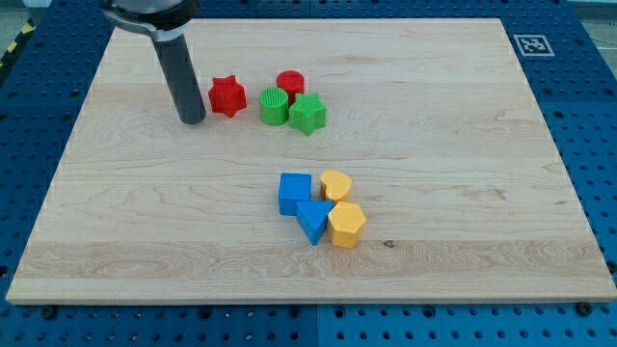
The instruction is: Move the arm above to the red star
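Worktop (116, 241), light wood. Nearest the bottom edge, right of centre: yellow hexagon (346, 225) touching blue triangle (311, 220), blue cube (294, 193) and yellow heart (335, 185) just behind. Farther, toward the top edge: green star (308, 114), green cylinder (274, 106) and red cylinder (290, 84) bunched together. Red star (228, 96) just left of them, apart. My tip (192, 120) down just left of the red star; contact unclear. No gripper, plain rod.

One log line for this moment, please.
task: reach red star | my tip: just left of it, slightly lower | contact: none seen
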`<state>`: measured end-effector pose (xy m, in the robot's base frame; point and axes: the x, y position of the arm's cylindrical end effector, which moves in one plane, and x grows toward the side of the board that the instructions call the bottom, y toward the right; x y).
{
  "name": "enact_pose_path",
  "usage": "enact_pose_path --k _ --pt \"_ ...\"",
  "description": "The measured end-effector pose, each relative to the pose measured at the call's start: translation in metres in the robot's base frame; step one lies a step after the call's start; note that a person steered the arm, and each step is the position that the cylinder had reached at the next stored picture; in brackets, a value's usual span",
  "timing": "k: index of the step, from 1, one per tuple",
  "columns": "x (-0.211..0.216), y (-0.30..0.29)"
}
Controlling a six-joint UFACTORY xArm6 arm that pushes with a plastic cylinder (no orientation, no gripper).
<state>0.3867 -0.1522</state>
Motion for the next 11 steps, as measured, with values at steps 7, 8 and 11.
enact_pose_path --k 7,8,11 --pt "-0.095 0.016" --pt "-0.082 0.040" --pt "-0.027 0.042"
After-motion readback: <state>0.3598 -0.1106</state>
